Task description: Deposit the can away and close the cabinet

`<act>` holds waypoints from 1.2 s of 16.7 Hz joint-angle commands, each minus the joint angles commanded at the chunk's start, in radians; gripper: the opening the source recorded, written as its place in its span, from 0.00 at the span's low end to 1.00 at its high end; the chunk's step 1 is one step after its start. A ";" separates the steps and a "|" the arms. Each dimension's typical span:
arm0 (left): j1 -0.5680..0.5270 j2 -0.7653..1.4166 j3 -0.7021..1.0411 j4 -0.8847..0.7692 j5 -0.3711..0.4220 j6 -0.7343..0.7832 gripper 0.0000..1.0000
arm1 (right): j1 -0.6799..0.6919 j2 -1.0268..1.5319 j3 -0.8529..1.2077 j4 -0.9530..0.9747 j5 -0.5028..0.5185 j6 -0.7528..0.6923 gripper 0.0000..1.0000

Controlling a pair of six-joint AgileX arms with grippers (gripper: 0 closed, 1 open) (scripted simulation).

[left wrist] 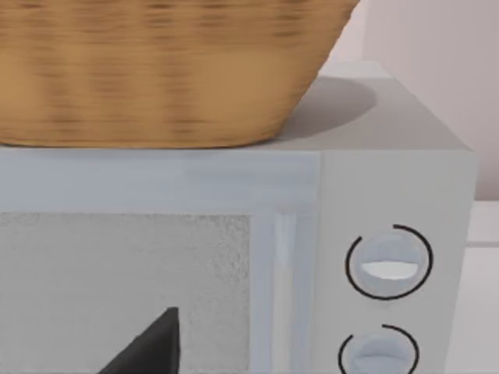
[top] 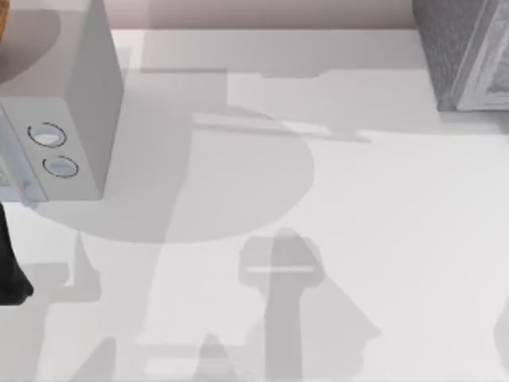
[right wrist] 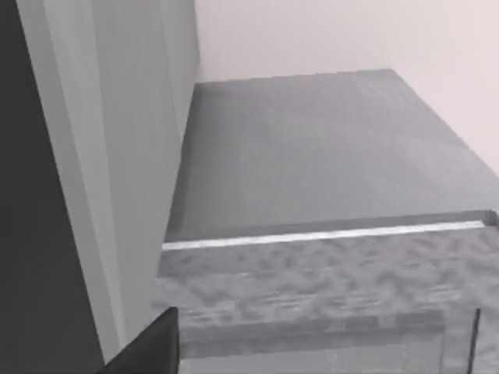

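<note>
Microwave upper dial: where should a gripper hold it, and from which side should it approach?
Grip the upper dial by its round rim, one finger on each side. Come straight at the front panel of the microwave, because the dial sits flat on that upright face, above the lower dial. The basket on top probably rules out coming from above.

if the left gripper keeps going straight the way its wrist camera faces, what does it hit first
Most likely the microwave: its front door panel lies dead ahead of the left gripper, with the two round knobs off to one side and a wicker basket on top. How far off it is is unclear.
</note>
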 joint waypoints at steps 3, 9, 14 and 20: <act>0.000 0.000 0.000 0.000 0.000 0.000 1.00 | 0.288 0.003 -0.004 -0.017 0.285 0.002 1.00; 0.000 0.000 0.000 0.000 0.000 0.000 1.00 | 0.838 -0.042 -0.018 -0.016 0.817 -0.009 1.00; 0.000 0.000 0.000 0.000 0.000 0.000 1.00 | 1.042 -0.083 -0.024 -0.001 1.019 -0.019 1.00; 0.000 0.000 0.000 0.000 0.000 0.000 1.00 | 1.022 -0.106 -0.020 -0.008 1.048 -0.034 1.00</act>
